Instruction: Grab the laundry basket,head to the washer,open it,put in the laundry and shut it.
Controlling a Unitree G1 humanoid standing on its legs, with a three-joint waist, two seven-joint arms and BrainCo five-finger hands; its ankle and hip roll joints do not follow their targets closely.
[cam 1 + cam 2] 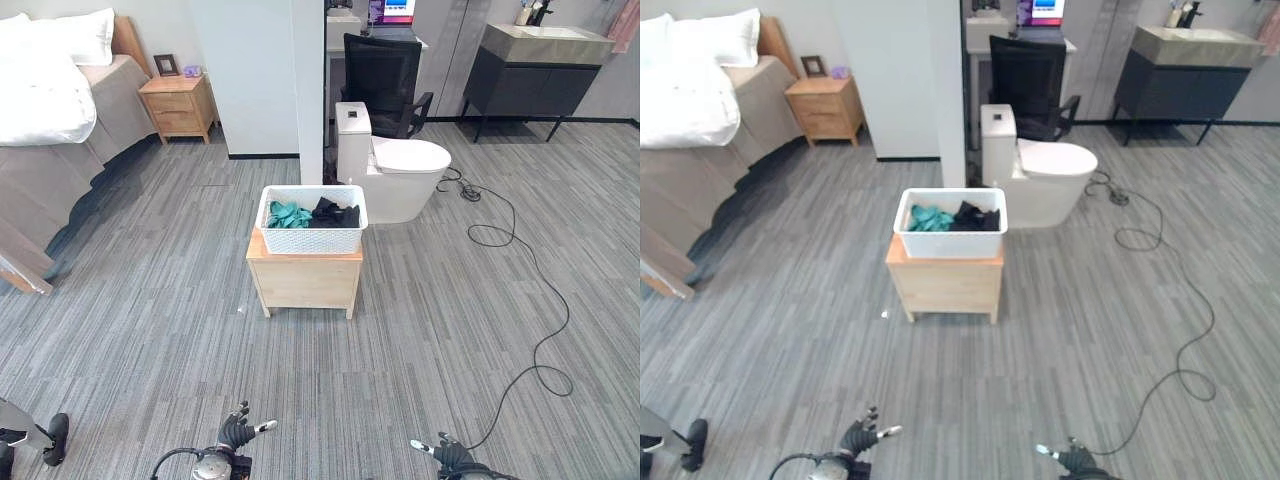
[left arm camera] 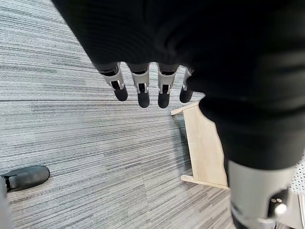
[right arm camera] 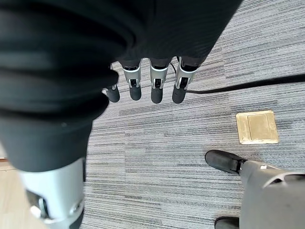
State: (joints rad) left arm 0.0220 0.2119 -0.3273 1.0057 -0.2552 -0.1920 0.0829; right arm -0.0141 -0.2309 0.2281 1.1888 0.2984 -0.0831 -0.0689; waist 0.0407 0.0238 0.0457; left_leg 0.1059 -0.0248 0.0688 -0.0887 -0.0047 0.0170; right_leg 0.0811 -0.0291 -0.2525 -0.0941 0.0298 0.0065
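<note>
A white laundry basket [image 1: 312, 232] stands on a low wooden stand [image 1: 305, 282] in the middle of the room, some way ahead of me. Teal clothes [image 1: 288, 213] and black clothes [image 1: 335, 212] lie inside it. My left hand [image 1: 238, 432] shows low at the bottom edge, well short of the stand, its fingers [image 2: 142, 90] straight and holding nothing. The stand [image 2: 205, 148] appears past them in the left wrist view. My right hand [image 1: 449, 456] hangs at the bottom right over bare floor, fingers [image 3: 157, 87] straight and empty.
A white toilet [image 1: 400, 170] sits just behind the basket, with a black office chair [image 1: 385, 85] beyond it. A bed [image 1: 50, 120] and nightstand [image 1: 178, 105] are far left, a dark vanity [image 1: 540, 75] far right. A robot's foot [image 1: 55, 438] is at lower left.
</note>
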